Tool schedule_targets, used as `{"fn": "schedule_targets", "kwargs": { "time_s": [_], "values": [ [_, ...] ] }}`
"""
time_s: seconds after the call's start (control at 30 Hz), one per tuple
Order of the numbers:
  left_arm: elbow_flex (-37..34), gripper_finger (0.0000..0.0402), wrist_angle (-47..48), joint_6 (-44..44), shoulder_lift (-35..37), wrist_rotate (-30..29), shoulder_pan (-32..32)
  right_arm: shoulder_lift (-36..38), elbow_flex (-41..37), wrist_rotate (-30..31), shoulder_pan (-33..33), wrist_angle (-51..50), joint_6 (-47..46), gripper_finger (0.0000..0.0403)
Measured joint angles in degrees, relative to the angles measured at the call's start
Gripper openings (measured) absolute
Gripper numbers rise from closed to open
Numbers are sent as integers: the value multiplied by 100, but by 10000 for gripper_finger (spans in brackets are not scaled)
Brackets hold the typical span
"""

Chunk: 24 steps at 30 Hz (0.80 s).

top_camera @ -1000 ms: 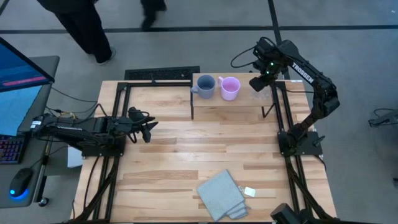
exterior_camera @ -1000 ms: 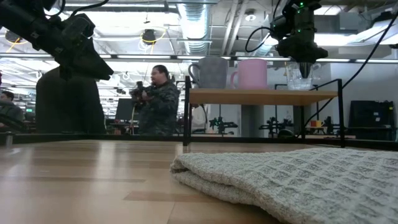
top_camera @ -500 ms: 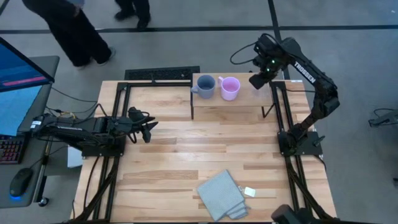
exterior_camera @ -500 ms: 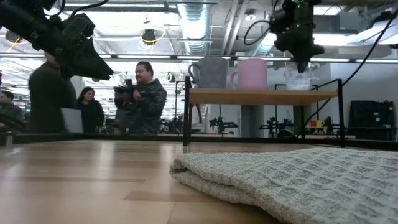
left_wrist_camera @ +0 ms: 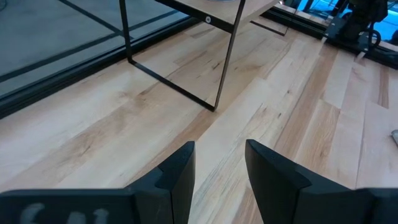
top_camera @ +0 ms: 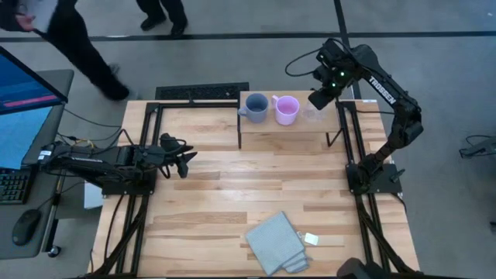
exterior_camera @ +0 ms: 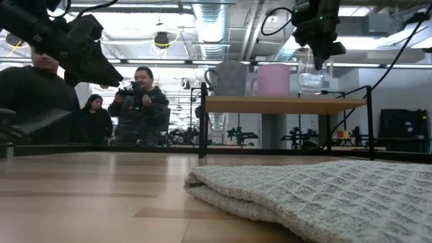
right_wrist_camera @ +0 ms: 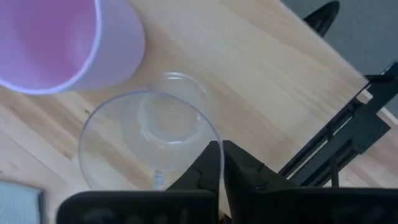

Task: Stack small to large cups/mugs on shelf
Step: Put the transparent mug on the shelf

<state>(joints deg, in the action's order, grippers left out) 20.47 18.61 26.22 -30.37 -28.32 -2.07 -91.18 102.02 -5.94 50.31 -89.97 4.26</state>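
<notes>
A blue-grey mug (top_camera: pixel 256 107) and a pink mug (top_camera: pixel 287 109) stand side by side on the light-wood shelf (top_camera: pixel 287 133) at the table's far side. My right gripper (top_camera: pixel 320 99) hangs over the shelf's right end, shut on the clear cup (top_camera: pixel 312 115), which sits just right of the pink mug (right_wrist_camera: pixel 56 43). In the low view the cup (exterior_camera: pixel 312 81) shows a little above the shelf top (exterior_camera: pixel 283 103). My left gripper (top_camera: pixel 186 161) is open and empty above the table's left side; it also shows in the left wrist view (left_wrist_camera: pixel 221 165). My right gripper pinches the clear cup's rim (right_wrist_camera: pixel 205 134) on the side away from the pink mug. One finger seems to be inside the wall and one outside. The fingers (right_wrist_camera: pixel 245 168) come from above, pointing down. The cup hangs about upright below them, its base just clear of the shelf.
A folded grey cloth (top_camera: pixel 275 242) lies near the table's front edge, with a small white tag (top_camera: pixel 311 239) beside it. The shelf's thin black legs (left_wrist_camera: pixel 230 56) stand on the table. People move in the room beyond the far edge (exterior_camera: pixel 142 101).
My right gripper has risen and gone a little toward the table's left, toward the pink mug. The clear cup has gone with it, from standing on the shelf's right end to just above it.
</notes>
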Motion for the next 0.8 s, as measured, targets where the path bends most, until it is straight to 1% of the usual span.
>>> {"fn": "schedule_targets", "kwargs": {
  "time_s": [0.07,0.13,0.23,0.3,0.5,0.6,0.8],
  "values": [
    [0,132,0,0,2,20,0,0,-87,2,-3,2,17,17],
    [2,132,0,2,1,65,0,0,-193,0,-5,23,27,8],
    [2,132,-2,2,0,92,0,0,-333,38,-4,42,15,15],
    [2,132,-2,4,0,94,0,0,-399,170,-3,50,21,17],
    [2,132,-2,3,2,95,0,13,-609,291,-3,158,25,5],
    [0,132,-2,2,0,96,0,15,-633,287,-3,234,28,16],
    [2,132,-2,2,0,94,0,-14,-660,287,-3,282,25,50]
  ]
}}
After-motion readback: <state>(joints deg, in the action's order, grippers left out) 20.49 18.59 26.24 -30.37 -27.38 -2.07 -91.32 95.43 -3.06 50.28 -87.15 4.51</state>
